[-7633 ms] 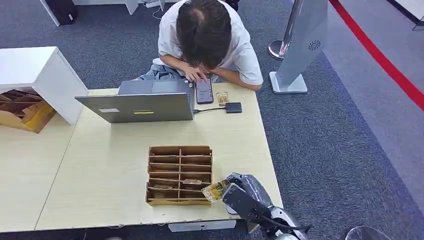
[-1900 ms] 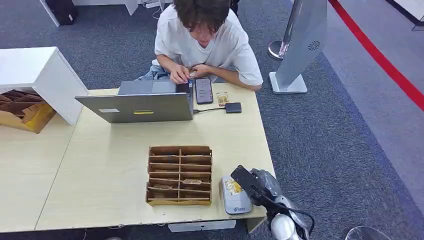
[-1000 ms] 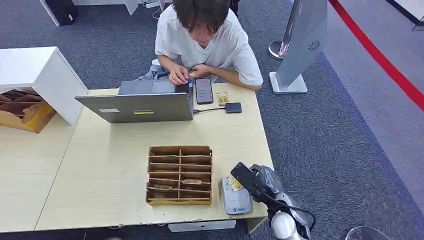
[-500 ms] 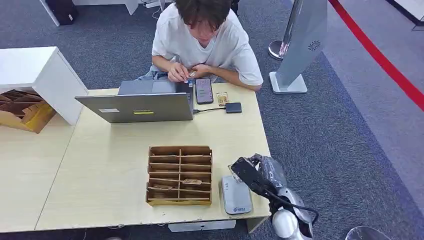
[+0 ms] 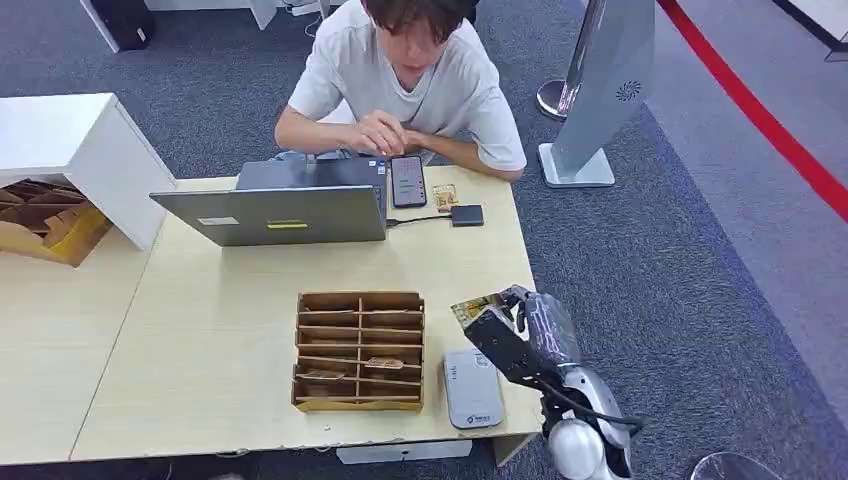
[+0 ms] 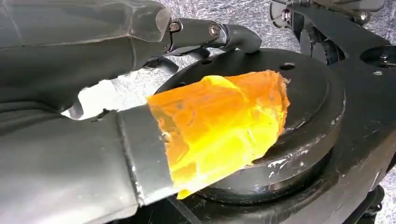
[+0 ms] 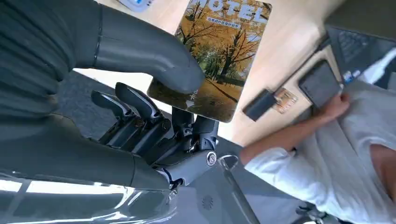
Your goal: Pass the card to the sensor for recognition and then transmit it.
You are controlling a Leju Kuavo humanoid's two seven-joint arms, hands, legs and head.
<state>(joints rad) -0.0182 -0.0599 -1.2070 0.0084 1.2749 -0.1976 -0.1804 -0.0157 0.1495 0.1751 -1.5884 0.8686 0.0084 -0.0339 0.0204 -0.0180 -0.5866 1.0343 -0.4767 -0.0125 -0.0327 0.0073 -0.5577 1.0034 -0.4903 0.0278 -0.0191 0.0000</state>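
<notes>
My right hand [image 5: 520,335] hovers over the table's right edge, just beyond the grey card sensor [image 5: 472,388]. It pinches a hotel card [image 5: 474,305] printed with autumn trees, lifted clear of the sensor and tilted toward the person. In the right wrist view the thumb [image 7: 140,49] presses on the card [image 7: 219,51] with the fingers [image 7: 135,112] curled beneath it. In the left wrist view my left hand [image 6: 140,93] hangs low; its orange-wrapped thumb [image 6: 219,126] stands apart from the fingers, with nothing between them.
A wooden card organizer [image 5: 360,350] stands left of the sensor. At the far edge sit a laptop [image 5: 275,205], a phone [image 5: 408,180], a small black device [image 5: 466,215] and another card [image 5: 444,195]. A person [image 5: 400,70] sits behind them. A white cabinet [image 5: 70,145] stands far left.
My right hand has lifted the card off the sensor and carried it up and farther out over the table. The person has leaned back, hands joined behind the laptop.
</notes>
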